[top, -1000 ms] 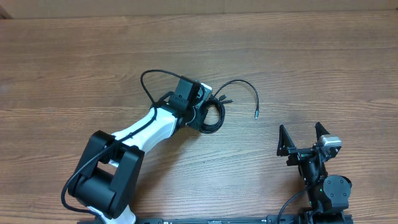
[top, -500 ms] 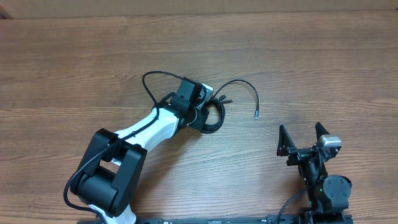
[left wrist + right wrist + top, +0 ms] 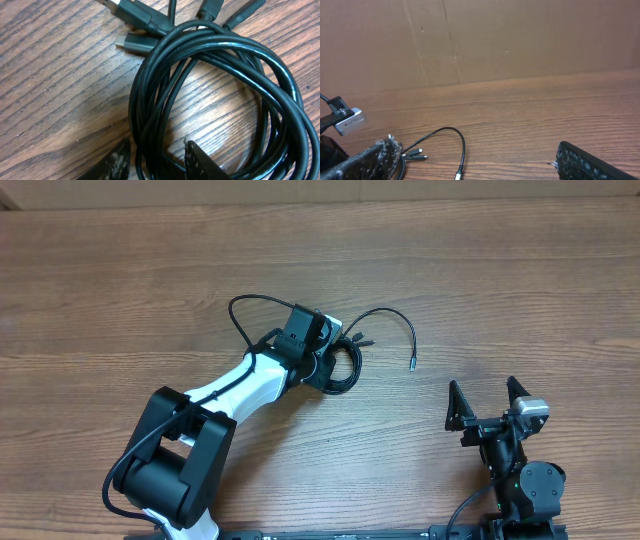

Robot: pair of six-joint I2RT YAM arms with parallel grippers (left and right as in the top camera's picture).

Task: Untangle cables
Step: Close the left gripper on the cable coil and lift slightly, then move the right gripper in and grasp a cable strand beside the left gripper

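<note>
The cables (image 3: 347, 370) lie as a tangled black coil at mid-table. One loose end arcs right to a silvery plug (image 3: 412, 366). In the left wrist view the coil (image 3: 225, 50) fills the frame, with several plug ends (image 3: 135, 42) at the top. My left gripper (image 3: 336, 363) is down on the coil's left side. Its fingers (image 3: 120, 160) stand on either side of a bundle of strands, still part open. My right gripper (image 3: 488, 398) rests open and empty at the near right, well clear. From there the loose cable end (image 3: 462, 145) lies ahead on the left.
The left arm's own thicker black wire (image 3: 240, 308) loops out behind its wrist. A brown cardboard wall (image 3: 495, 40) stands along the table's far edge. Bare wooden tabletop (image 3: 520, 290) stretches to the right and behind the coil.
The left wrist shifted very slightly at first, then held still. The coil, the loose end and the right arm have not visibly moved.
</note>
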